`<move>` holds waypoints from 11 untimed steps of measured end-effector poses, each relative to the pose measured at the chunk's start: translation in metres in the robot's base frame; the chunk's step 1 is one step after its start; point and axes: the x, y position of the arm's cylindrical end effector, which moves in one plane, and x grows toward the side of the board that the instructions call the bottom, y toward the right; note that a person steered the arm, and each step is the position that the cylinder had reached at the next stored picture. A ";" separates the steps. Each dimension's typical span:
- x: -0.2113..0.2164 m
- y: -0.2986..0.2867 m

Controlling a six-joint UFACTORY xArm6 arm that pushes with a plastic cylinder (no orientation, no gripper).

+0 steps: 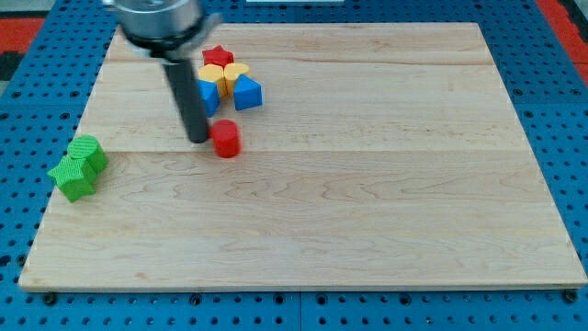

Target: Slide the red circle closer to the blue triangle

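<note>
The red circle (225, 138) sits left of the table's (386, 202) centre, just below the blue triangle (246, 93). My tip (198, 139), a bare end effector holding nothing, stands beside its left. Light, rigid, probably slides easily; push its lower side.

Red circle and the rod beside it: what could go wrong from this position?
1. My tip sits at the red circle's left, while the blue triangle lies up and to the right; a sideways push may slide it past.
2. The triangle is packed against the yellow blocks, red star and blue cube; a hard push could scatter the cluster.
</note>
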 end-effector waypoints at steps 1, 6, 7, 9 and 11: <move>0.039 0.008; 0.046 0.088; 0.009 0.098; -0.040 0.119; -0.019 0.079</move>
